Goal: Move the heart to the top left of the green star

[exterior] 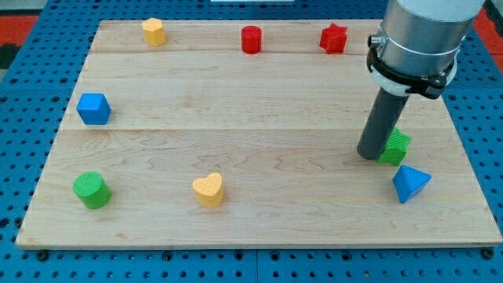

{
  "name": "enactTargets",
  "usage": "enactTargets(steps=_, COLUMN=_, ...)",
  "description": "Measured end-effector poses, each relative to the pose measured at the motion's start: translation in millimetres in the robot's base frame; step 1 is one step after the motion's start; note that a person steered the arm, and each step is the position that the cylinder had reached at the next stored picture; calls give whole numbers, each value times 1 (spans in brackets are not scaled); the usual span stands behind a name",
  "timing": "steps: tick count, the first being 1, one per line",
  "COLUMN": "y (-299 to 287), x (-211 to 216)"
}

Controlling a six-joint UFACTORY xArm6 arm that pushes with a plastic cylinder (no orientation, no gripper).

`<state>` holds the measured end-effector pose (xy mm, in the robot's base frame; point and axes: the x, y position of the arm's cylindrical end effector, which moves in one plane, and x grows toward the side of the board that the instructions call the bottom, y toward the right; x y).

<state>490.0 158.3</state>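
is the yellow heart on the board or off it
On. The yellow heart sits on the wooden board near the view's bottom edge, far left of my tip.

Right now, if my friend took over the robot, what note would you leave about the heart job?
My tip is down on the board at the view's right, right against the left side of the green star, which it partly hides.
The yellow heart sits far off toward the view's bottom, left of centre, nowhere near the star.
Done: nothing yet; the heart is not at the star's top left.
Left: bring the tip round to the heart, then push it right and up to just above-left of the star. Probably keep clear of the blue triangle below the star.
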Motion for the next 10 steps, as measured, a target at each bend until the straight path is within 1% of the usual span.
enactTargets(steps=1, y=-42, x=4)
enactTargets(steps=2, y=-80, x=54)
enactTargets(steps=3, y=-111, x=115)
enactTargets(steps=4, y=-214, x=116)
enactTargets(steps=5, y=-235, x=81)
enactTargets(steps=7, y=-169, x=10)
enactTargets(steps=8, y=-173, x=-29)
enactTargets(steps=9, y=-205, x=-43)
enactTargets(steps=10, y=-187, x=-64)
